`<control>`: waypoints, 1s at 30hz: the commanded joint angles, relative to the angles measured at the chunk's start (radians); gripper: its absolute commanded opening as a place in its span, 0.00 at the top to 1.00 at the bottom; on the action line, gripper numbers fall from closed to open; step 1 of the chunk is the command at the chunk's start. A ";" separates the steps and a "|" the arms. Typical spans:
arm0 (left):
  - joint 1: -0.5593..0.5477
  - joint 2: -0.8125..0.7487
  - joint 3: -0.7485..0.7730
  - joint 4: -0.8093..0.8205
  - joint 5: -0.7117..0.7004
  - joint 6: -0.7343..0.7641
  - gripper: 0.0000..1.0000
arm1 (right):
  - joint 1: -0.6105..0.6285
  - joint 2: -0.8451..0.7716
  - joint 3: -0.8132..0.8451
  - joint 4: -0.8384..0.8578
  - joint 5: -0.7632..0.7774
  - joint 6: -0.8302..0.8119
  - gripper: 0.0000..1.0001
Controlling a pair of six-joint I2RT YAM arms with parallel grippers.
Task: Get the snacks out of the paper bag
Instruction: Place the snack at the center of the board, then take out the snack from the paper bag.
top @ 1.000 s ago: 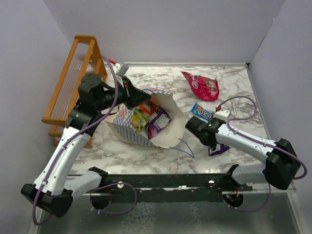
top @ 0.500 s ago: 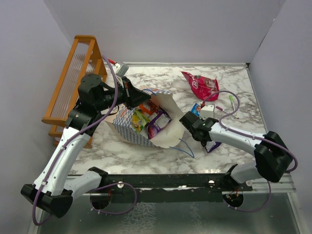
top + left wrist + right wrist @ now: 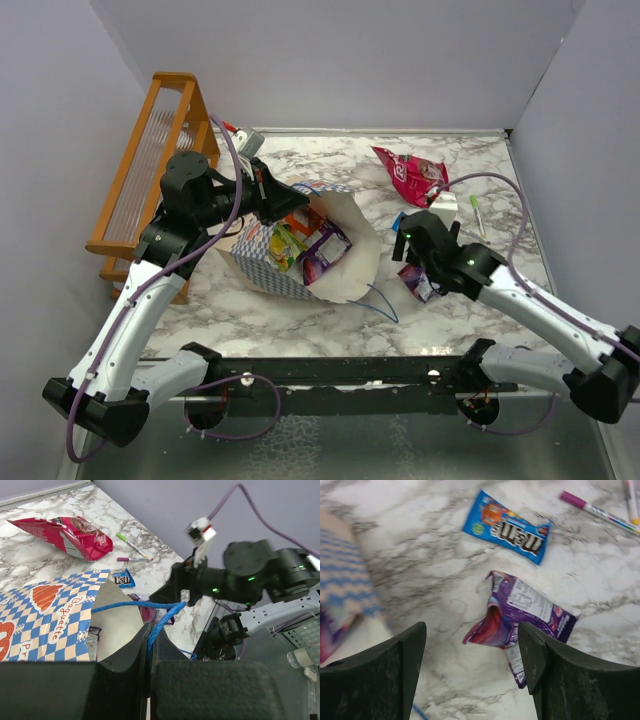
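Note:
The paper bag (image 3: pixel 262 262) lies tipped on the marble, mouth toward the right. My left gripper (image 3: pixel 276 198) is shut on its blue cord handle (image 3: pixel 161 621) and holds the mouth open. Inside show yellow-green (image 3: pixel 288 243), orange (image 3: pixel 300 218) and purple (image 3: pixel 325 256) snack packets. My right gripper (image 3: pixel 472 635) hangs open over a crumpled purple packet (image 3: pixel 530 612) that lies on the table right of the bag, with nothing between its fingers. A blue packet (image 3: pixel 507 526) lies just beyond it, and the pink-red packet (image 3: pixel 415 177) lies at the back.
An orange wooden rack (image 3: pixel 150 170) stands along the left wall. Two thin pens (image 3: pixel 478 212) lie at the right, near the blue packet; the purple one (image 3: pixel 600 511) shows in the right wrist view. The bag's other blue cord (image 3: pixel 385 305) trails on the marble.
My right gripper has opened and let go of the purple packet, which now lies on the table; the wrist has risen and swung back. The left arm has held still.

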 commanded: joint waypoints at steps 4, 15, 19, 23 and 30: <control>-0.006 -0.026 0.006 0.011 0.013 0.019 1.00 | -0.003 -0.259 -0.017 0.146 -0.537 -0.334 0.26; -0.006 -0.032 -0.005 0.021 0.000 0.002 1.00 | 0.066 -0.210 -0.109 0.461 -0.856 -0.339 0.30; -0.006 -0.030 -0.010 0.031 0.000 -0.008 1.00 | 0.162 -0.112 -0.071 0.462 -0.696 -0.371 0.31; -0.007 -0.029 -0.016 0.038 0.002 -0.013 1.00 | 0.256 -0.026 -0.063 0.501 -0.443 -0.460 0.33; -0.008 -0.031 -0.011 0.023 -0.001 -0.003 1.00 | 0.260 0.111 -0.076 0.647 -0.218 -0.602 0.30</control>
